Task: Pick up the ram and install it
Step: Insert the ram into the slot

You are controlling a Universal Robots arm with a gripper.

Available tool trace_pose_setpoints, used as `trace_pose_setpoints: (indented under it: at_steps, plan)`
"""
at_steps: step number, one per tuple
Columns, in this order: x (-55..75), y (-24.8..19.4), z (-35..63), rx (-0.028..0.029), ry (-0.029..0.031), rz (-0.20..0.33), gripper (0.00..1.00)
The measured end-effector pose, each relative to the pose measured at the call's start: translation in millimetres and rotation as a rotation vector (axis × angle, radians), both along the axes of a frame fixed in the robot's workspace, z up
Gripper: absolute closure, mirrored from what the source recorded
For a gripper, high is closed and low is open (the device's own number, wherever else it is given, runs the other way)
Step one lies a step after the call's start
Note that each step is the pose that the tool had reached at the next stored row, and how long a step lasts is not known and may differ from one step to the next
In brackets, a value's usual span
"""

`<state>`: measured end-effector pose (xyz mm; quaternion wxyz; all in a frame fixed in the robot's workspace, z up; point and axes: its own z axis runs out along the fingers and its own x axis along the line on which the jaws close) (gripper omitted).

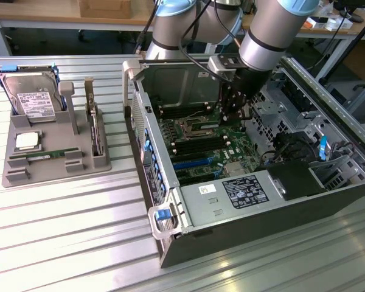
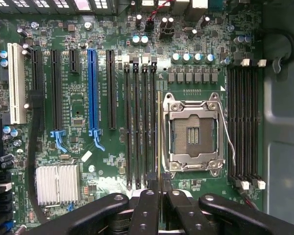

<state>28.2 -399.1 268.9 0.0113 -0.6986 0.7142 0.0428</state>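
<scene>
My gripper [image 2: 159, 193] is shut on the ram [image 2: 159, 137], which I see edge-on as a thin green-gold line. It hangs above the motherboard and runs parallel to the black memory slots [image 2: 139, 122]. It lines up just beside the slot nearest the open CPU socket [image 2: 192, 132]. Whether it touches the board I cannot tell. In the exterior view the gripper [image 1: 233, 112] reaches down into the open computer case [image 1: 170, 201], over the middle of the motherboard [image 1: 201, 143].
A grey holder tray [image 1: 55, 167] stands at the exterior view's left with a hard drive [image 1: 31, 97], a silver CPU chip [image 1: 26, 141] and a green stick [image 1: 45, 154]. More memory slots [image 2: 242, 122] flank the socket's other side. Case walls and cables surround the arm.
</scene>
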Motion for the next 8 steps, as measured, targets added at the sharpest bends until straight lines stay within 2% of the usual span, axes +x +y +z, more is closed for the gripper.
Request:
trace_pose_setpoints:
  at_steps: [8]
  plan:
    - [-7.8, -2.1, -3.4, 0.0001, 0.0, 0.0, 0.88]
